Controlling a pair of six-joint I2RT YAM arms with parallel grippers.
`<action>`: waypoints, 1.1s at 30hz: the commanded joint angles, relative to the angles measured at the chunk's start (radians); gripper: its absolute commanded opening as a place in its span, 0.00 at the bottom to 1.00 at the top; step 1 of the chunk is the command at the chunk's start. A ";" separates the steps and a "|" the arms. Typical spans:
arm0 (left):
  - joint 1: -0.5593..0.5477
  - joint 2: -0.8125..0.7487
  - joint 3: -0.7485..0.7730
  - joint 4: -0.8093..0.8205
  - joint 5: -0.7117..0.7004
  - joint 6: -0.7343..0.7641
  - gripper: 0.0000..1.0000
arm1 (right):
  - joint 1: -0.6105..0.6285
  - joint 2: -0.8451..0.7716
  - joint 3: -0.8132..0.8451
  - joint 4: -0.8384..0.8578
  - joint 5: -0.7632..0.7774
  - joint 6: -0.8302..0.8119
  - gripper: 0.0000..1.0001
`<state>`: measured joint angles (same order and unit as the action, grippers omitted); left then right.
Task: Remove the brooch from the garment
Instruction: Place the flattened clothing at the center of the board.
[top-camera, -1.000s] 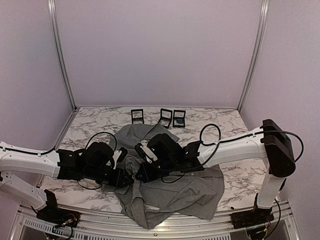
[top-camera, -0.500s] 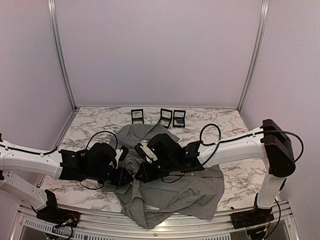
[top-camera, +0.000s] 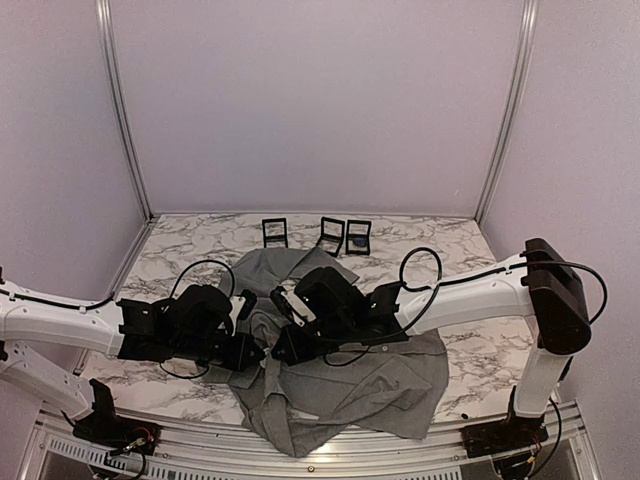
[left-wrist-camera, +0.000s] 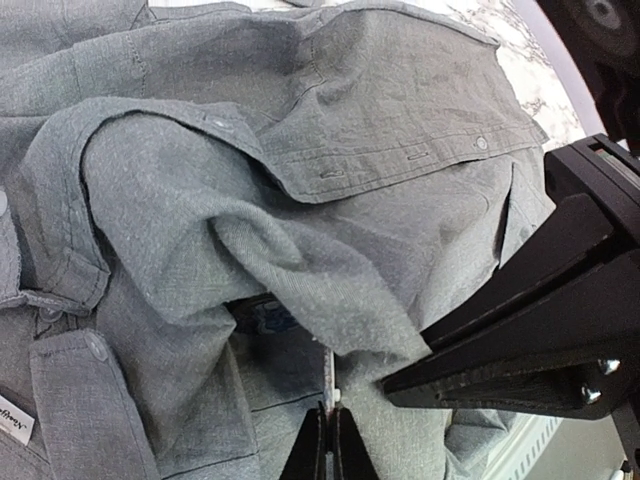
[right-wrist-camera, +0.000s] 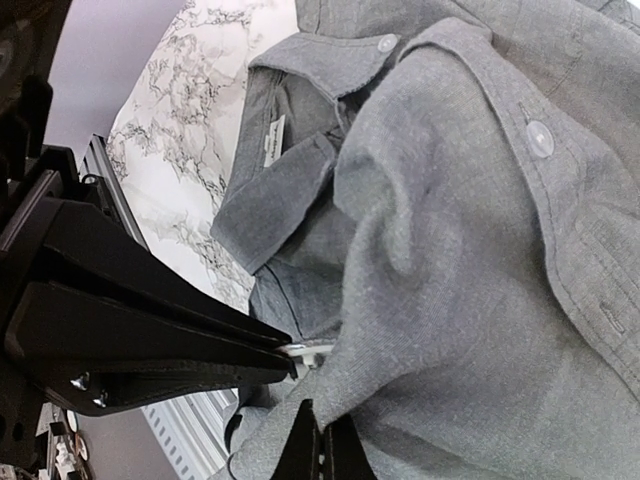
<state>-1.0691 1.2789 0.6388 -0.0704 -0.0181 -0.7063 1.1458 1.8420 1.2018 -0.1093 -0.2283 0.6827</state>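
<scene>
The left arm (top-camera: 60, 325) reaches in low over the marble table (top-camera: 470, 250). The left gripper (left-wrist-camera: 328, 440) has its fingers pressed together, tips at the edge of a raised fold. A small pale bit sits right at the tips, but I cannot tell what it is or whether any cloth is caught.

The grey shirt (top-camera: 370, 385) lies rumpled in the middle of the table, spilling toward the near edge, with its white neck label (right-wrist-camera: 272, 140) showing by the collar. A scrap of blue, maybe the brooch (left-wrist-camera: 265, 318), peeks from under the fold, mostly hidden.

Just beside the left one, nearly tip to tip, the right gripper (right-wrist-camera: 318, 448) is clamped on that fold of the shirt and holds it up off the layers beneath. The right arm (top-camera: 470, 290) stretches in across the shirt.
</scene>
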 joint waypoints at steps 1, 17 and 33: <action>-0.005 -0.043 0.017 0.005 -0.043 0.035 0.00 | -0.006 -0.007 0.023 -0.038 0.033 -0.011 0.00; 0.004 -0.029 0.082 -0.096 0.013 0.084 0.00 | 0.005 -0.037 -0.005 -0.009 0.054 -0.030 0.26; 0.071 0.019 0.131 -0.116 0.161 0.062 0.00 | 0.120 -0.003 0.094 -0.194 0.331 -0.111 0.61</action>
<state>-1.0191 1.2854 0.7418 -0.1665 0.0860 -0.6430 1.2373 1.8065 1.2232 -0.2131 -0.0055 0.5995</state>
